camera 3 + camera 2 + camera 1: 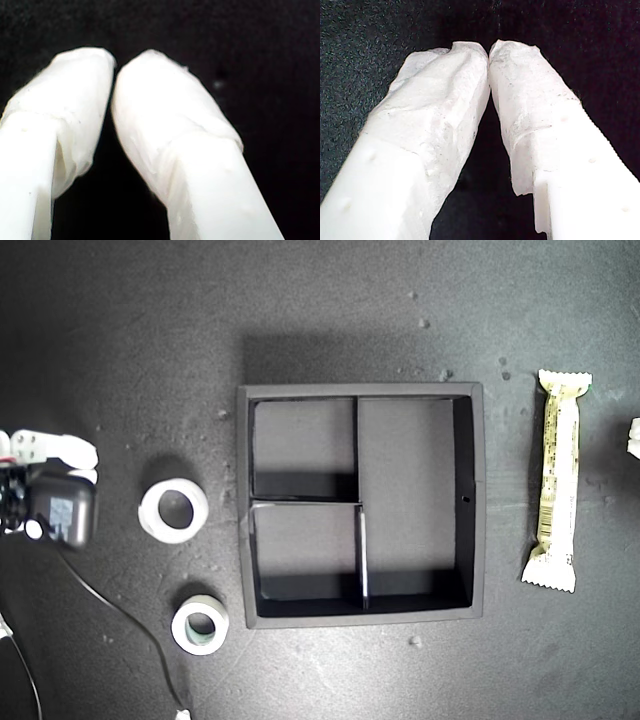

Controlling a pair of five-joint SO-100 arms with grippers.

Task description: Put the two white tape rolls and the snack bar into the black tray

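Observation:
The square black tray lies mid-table in the exterior view, and all three of its compartments hold nothing. Two white tape rolls lie to the exterior view's left of it: the wider, flatter one and, nearer the bottom edge, the smaller, taller one. The snack bar lies lengthwise to the exterior view's right of the tray. My first gripper is shut, tips touching over bare black mat. My second gripper is also shut on nothing. Neither wrist view shows any task object.
Part of an arm shows at the exterior view's left edge, with a small black device and its cable close to the tape rolls. A white piece pokes in at the exterior view's right edge. Crumbs dot the mat.

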